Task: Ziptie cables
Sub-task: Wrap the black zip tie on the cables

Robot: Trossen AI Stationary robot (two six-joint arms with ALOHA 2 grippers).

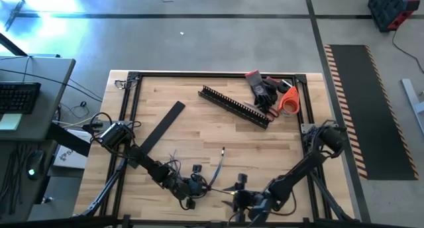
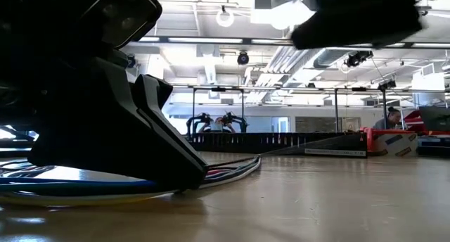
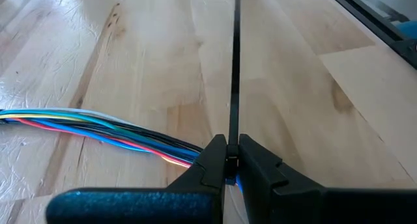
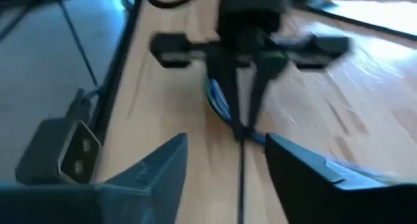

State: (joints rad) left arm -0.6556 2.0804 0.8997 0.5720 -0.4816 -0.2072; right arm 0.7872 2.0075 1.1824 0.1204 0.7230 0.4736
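L gripper: fingers closed, pinching thin black ziptie at near desk edge
R gripper: fingers open, empty, facing L
cables: flat on desk beside L fingers
far: toothed channel, gloves

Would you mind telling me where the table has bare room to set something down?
Bare wood lies mid-table, between the comb channel and the cables, and along the far edge left of the channel. The near edge is crowded: both grippers, left and right, work there.
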